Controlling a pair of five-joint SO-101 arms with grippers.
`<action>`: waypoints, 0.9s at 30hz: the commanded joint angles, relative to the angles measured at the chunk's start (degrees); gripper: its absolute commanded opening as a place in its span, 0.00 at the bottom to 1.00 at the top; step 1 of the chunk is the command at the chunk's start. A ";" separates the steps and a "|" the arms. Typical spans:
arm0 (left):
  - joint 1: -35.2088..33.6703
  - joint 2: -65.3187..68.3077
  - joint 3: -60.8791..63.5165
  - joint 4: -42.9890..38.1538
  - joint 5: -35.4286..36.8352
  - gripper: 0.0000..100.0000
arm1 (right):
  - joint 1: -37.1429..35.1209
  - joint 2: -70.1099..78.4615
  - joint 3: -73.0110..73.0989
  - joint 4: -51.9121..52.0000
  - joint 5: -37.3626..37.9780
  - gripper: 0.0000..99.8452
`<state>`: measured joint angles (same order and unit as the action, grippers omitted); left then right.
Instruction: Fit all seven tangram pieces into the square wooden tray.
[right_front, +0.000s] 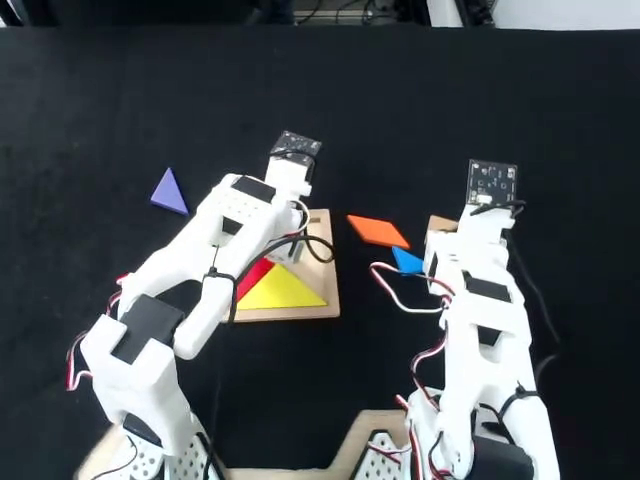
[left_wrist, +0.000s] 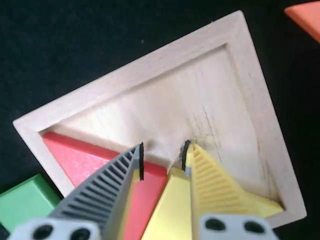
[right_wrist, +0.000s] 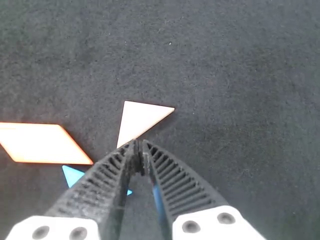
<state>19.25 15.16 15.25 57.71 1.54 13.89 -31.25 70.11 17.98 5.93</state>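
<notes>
The square wooden tray (left_wrist: 250, 75) holds a red triangle (left_wrist: 75, 157) and a yellow triangle (left_wrist: 167, 205) side by side. My left gripper (left_wrist: 163, 157) hangs open just above them, nothing between its fingers. A green piece (left_wrist: 20, 200) lies outside the tray's corner. In the high view the left arm (right_front: 235, 235) covers much of the tray (right_front: 325, 285). My right gripper (right_wrist: 138, 150) is shut, its tips at a corner of a tan triangle (right_wrist: 141, 119). Beside it lie an orange parallelogram (right_wrist: 42, 143) and a blue triangle (right_wrist: 72, 175).
A purple triangle (right_front: 169, 191) lies alone on the black cloth far left of the tray. The orange parallelogram (right_front: 379, 231) and blue triangle (right_front: 406, 260) sit between the tray and the right arm (right_front: 480, 290). Open cloth stretches behind both arms.
</notes>
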 joint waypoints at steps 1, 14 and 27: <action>0.40 -1.05 -4.18 0.35 -0.09 0.16 | -0.62 -1.19 -0.48 -1.14 0.44 0.01; 5.41 -0.88 -2.15 6.86 -1.85 0.16 | -0.62 -1.36 -0.40 -1.14 0.44 0.01; 5.14 -8.35 -0.13 9.14 -5.19 0.16 | -0.62 -1.19 -0.48 -1.14 0.44 0.01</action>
<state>24.18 13.23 15.16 66.33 -3.03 13.89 -31.25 70.11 17.98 5.93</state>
